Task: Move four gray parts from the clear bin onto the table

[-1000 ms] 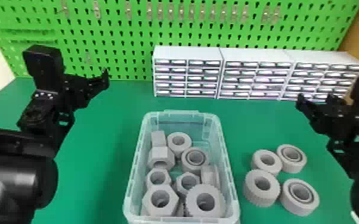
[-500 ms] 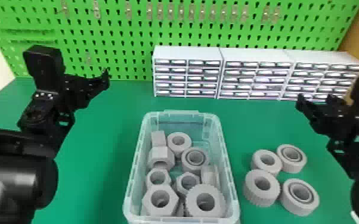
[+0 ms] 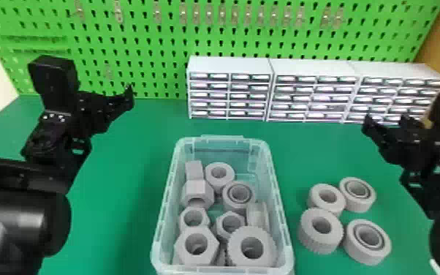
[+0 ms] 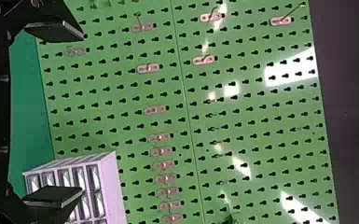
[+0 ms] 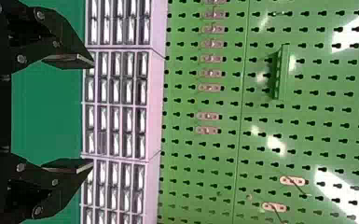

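Gray parts point(image 3: 319, 244) aren't shifting this past second — four sitting out, looking done — my left claw point(image 4: 80, 113), right claw point(image 5: 92, 113) gaping empty.

There was one clear bin point(image 3: 279, 204), with at least nine gray parts in it: four hexagonal nuts point(image 3: 181, 248), three round parts point(image 3: 269, 250) with their holes facing up, and two pieces point(image 3: 257, 215) of unclear shape. Four round gray rings point(image 3: 306, 234) lay on the one table point(image 3: 120, 226). Three white drawer cabinets point(image 3: 230, 66) stood before one green pegboard point(image 3: 144, 53).
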